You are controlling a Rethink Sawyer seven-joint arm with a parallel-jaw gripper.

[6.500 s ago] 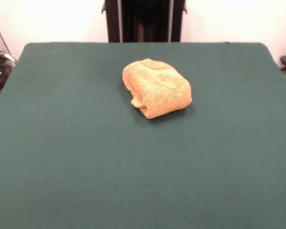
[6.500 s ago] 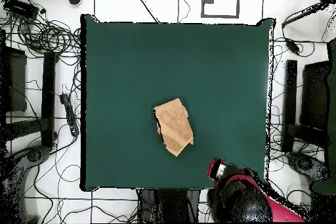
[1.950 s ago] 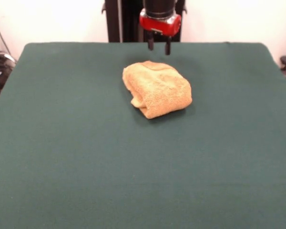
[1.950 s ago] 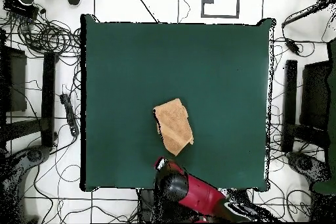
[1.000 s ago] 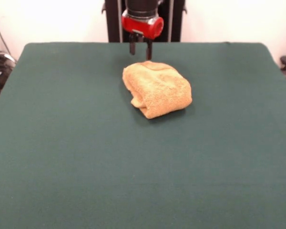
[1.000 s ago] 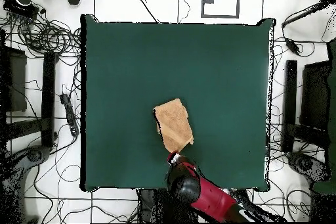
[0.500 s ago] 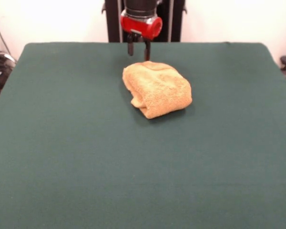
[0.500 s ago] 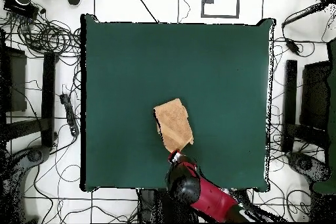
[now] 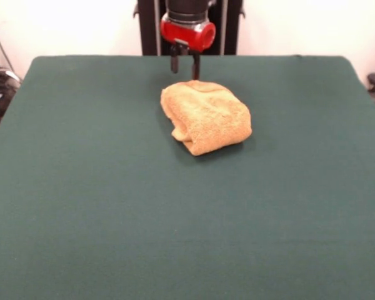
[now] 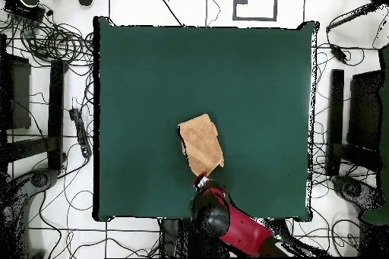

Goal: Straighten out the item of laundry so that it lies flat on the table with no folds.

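The golden-orange towel [image 9: 205,115] lies folded in a thick bundle on the dark green table [image 9: 112,206], a little beyond the middle toward the robot. In the overhead view the towel [image 10: 201,145] sits below the table's [image 10: 152,81] centre. My gripper [image 9: 185,70] hangs open just behind the towel's far edge, its two dark fingers pointing down with a gap between them, slightly above the cloth and holding nothing. The overhead view shows the gripper [image 10: 202,182] at the towel's lower corner.
The robot's black pedestal [image 9: 187,25] stands behind the table's far edge. Cables and equipment [image 10: 45,81] lie on the floor around the table in the overhead view.
The arm came down and across to the towel's far edge over the past seconds. In the last half second the gripper shifted slightly. The towel has not moved.
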